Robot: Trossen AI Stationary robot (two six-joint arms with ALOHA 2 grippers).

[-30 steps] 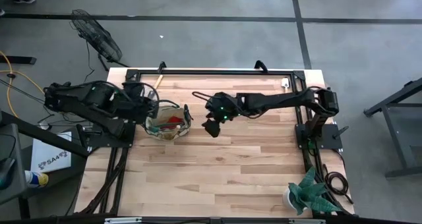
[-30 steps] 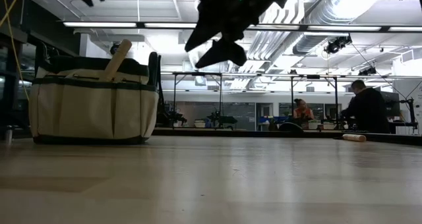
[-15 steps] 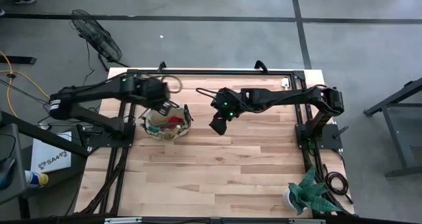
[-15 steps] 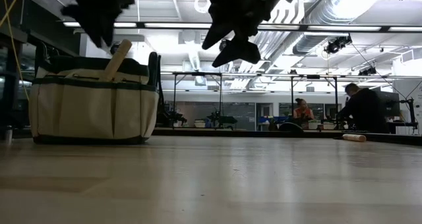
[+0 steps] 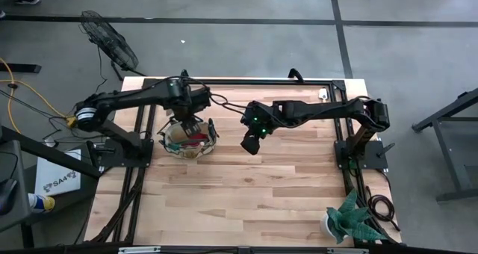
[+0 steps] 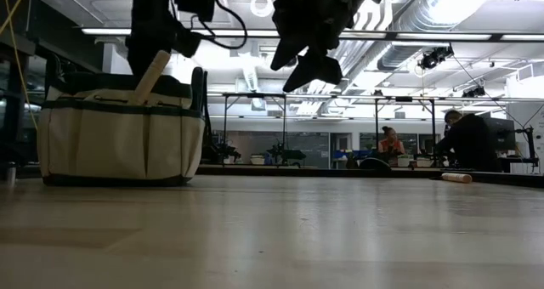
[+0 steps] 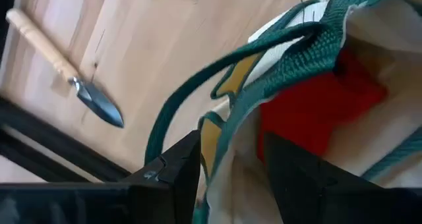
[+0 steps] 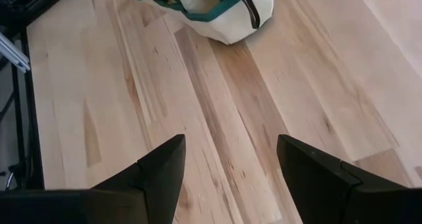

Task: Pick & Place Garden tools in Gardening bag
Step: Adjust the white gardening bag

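Observation:
The beige gardening bag with green trim stands on the table's left half. It holds a red item, and a wooden handle sticks up out of it. My left gripper points down over the bag's far rim, open, with the green-trimmed rim between its fingers. A wooden-handled trowel lies flat on the table beyond the bag, by the far frame. My right gripper hangs open above bare table, to the right of the bag, holding nothing. My left gripper comes from above, and its fingers stand on either side of the bag's rim. I cannot tell whether they touch the fabric.
A black frame runs along the table's far edge and sides. A green spiky plant in a white pot stands at the near right corner. Bare wood stretches across the middle and near part of the table.
My left gripper has swung from the bag's left side toward the table's right. It has come down over the bag's far rim and rolled about its own axis. My right gripper has drifted slightly toward the right edge. The bag has stayed in place.

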